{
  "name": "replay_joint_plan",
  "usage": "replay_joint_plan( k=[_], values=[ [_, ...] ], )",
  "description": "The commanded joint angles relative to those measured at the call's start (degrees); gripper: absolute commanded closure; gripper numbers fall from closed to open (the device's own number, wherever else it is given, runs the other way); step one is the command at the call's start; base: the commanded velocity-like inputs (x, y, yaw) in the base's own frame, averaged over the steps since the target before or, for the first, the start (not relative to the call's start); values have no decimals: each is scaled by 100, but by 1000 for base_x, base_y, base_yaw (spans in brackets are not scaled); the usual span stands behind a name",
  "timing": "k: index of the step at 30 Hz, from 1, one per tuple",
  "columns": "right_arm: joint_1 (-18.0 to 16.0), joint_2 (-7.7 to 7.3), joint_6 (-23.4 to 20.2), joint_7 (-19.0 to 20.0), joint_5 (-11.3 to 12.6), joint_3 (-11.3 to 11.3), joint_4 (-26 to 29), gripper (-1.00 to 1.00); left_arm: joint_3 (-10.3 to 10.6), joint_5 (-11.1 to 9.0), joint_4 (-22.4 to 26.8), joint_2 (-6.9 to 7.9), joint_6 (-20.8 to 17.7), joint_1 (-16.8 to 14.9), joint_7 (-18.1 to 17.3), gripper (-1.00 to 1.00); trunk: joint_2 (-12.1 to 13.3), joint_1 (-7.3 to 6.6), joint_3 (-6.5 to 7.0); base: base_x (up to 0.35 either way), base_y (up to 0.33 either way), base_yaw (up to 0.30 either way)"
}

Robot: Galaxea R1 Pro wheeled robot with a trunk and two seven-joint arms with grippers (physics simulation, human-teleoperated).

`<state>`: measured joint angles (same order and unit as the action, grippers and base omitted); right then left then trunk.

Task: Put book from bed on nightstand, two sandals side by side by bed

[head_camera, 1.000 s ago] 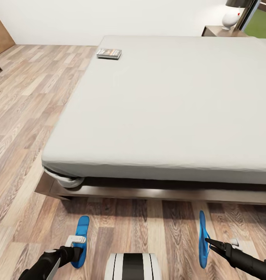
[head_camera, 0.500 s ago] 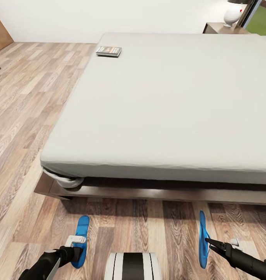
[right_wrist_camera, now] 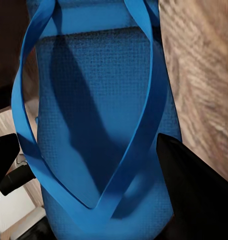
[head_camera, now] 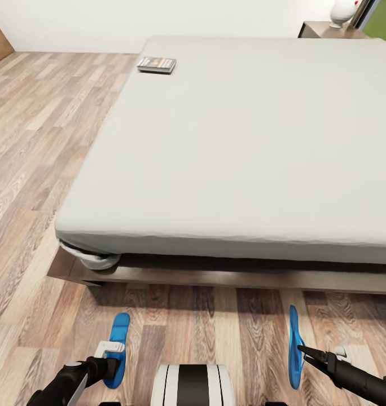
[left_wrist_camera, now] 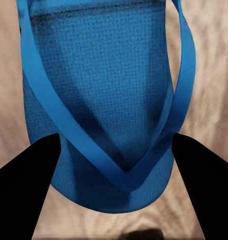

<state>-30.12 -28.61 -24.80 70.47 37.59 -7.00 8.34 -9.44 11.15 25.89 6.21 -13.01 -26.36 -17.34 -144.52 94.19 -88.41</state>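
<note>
Change: head cam has tipped down vs 1 s ago; bed [head_camera: 238,146] sits higher in frame, arms and sandals unmoved. Robot likely settling to set sandals down.
L gripper [head_camera: 110,369]: fingers clamped on left sandal [head_camera: 117,348], at 7 o'clock.
R gripper [head_camera: 303,354]: fingers clamped on right sandal [head_camera: 294,345], on edge, 5 o'clock.
Book [head_camera: 156,64]: on bed, 11 o'clock, untouched.
Nightstand [head_camera: 328,29]: 1 o'clock, lamp [head_camera: 346,9] on it.
Obstacle: sandals well apart; robot's base [head_camera: 193,385] lies between.

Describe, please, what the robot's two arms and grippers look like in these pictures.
Both arms are matte black, rounded and tapering toward the wrist. The left gripper carries a white blocky fitting, and its arm shows a pale grey panel along its side. The right gripper ends in slim, pointed black fingers, with a small white part behind them. In the wrist views the fingers appear as plain black wedges. No cables or markings are visible.
</note>
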Motion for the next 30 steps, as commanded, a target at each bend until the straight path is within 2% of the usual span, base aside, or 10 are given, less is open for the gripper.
replay_joint_plan(
  k=[1, 9, 16, 30],
  values=[
    [-3, -4, -60, 10, 65, -43, 1, 100, -49, 54, 13, -6, -31, -1, -50, 100, -3, 1, -26, 0, 0, 0],
    [-3, -4, -60, 10, 65, -39, 1, 100, -49, 54, 13, -6, -27, 1, -50, 100, -4, 4, -48, 0, 0, 0],
    [-3, -4, -60, 10, 65, -40, 1, 100, -49, 54, 13, -6, -27, 0, -50, 100, -14, 22, -203, 0, 0, 0],
    [-3, -4, -60, 10, 65, -40, 1, 100, -46, 54, 13, -9, -27, -1, -50, 100, -14, 22, -203, 0, 0, 0]
  ],
)
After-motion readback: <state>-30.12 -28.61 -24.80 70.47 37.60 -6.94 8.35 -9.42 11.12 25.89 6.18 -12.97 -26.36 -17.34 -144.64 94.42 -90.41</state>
